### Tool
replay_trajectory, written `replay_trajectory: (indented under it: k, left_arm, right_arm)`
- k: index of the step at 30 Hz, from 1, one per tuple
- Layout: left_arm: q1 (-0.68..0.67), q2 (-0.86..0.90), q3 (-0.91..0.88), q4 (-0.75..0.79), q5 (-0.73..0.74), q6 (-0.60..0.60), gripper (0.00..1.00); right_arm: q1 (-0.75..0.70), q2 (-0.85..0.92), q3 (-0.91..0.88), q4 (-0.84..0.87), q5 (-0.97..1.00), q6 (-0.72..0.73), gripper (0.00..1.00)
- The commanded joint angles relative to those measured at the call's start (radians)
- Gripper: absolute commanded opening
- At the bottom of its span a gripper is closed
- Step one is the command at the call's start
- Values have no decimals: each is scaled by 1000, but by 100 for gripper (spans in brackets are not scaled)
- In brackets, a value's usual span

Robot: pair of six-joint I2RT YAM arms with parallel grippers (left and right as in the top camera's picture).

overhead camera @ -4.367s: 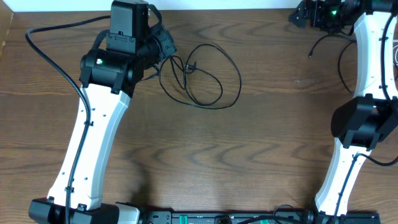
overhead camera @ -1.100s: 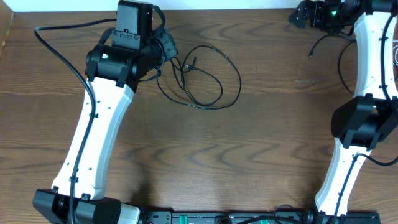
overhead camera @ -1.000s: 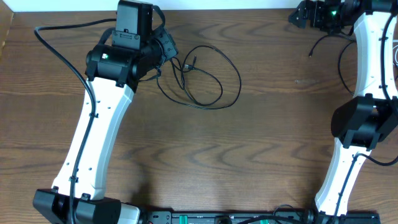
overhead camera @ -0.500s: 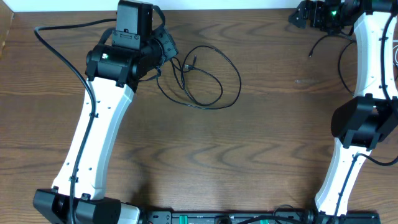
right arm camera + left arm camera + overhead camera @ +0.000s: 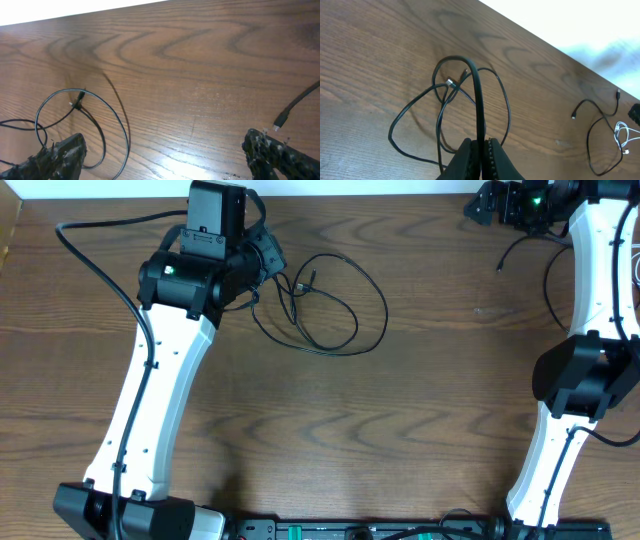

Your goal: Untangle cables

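A tangle of thin black cable (image 5: 386, 305) lies in loops on the wooden table at the back, left of centre. My left gripper (image 5: 268, 268) is shut on one strand at the tangle's left edge. In the left wrist view the strand (image 5: 480, 100) rises from the loops into the closed jaws (image 5: 481, 146). A second black cable (image 5: 546, 285) lies apart at the back right, with a white cable (image 5: 621, 136) beside it. My right gripper (image 5: 488, 206) is at the back right edge. Its fingers (image 5: 167, 160) are wide open and empty above the table, between the black loops (image 5: 125, 132) and a plug end (image 5: 280, 121).
The table's back edge (image 5: 400, 194) runs close behind both grippers. The thick black wire of the left arm (image 5: 95, 265) arcs over the table's left side. The right arm's body (image 5: 585, 375) stands along the right edge.
Since the oldest frame my left arm has shifted slightly to the right, with the strand still gripped. Over the last second nothing has visibly moved.
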Motion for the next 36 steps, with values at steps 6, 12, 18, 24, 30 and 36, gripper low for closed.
replay_trajectory:
  k: [6, 12, 18, 24, 30, 36]
  left_arm:
    - [-3, 50, 8, -21, 8, 68, 17]
    - [-2, 130, 8, -24, 5, 154, 49]
    - [-2, 209, 8, -43, 14, 154, 51]
    - [-2, 212, 8, -47, 13, 172, 57]
    - [-2, 212, 8, -44, 13, 214, 65]
    - [-2, 212, 8, -38, 13, 304, 70]
  right_arm:
    - [11, -17, -6, -9, -7, -19, 99]
    - [57, -17, -6, -35, 2, -19, 99]
    - [123, -17, -6, -69, 174, -19, 99]
    - [145, -17, -6, -87, 233, -19, 99]
    - [145, -17, -6, -116, 233, -19, 99]
    - [145, -17, -6, -116, 233, -19, 99]
